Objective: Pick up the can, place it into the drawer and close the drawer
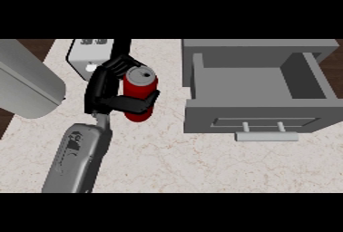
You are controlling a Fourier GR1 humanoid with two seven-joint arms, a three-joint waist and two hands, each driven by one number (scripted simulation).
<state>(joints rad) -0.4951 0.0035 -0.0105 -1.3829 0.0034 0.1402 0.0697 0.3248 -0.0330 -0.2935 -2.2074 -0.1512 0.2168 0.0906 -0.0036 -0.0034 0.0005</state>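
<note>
The left hand [110, 88] is seen curled round the red can [140, 93], with black fingers over the top of its left side and the thumb wrapped across its lower body, so the can is grasped. The can is held over the counter [201, 163] towards its back edge, left of the middle, and well to the left of the open drawer [258, 86]. No right hand is shown. The drawer is pulled out at the counter's right side, its tray bare and its handle [266, 135] facing the near edge. From here, the can could be knocked against the drawer's left wall if it is carried across too low, or tipped over if it is released before its base is settled inside. The can is a smooth cylinder with a grey metal top. The drawer is a plain grey box with flat walls and a pale bar handle. The counter is a pale, marbled stone surface. A white toaster-like appliance [87, 56] is seen behind the hand, at the back edge.
</note>
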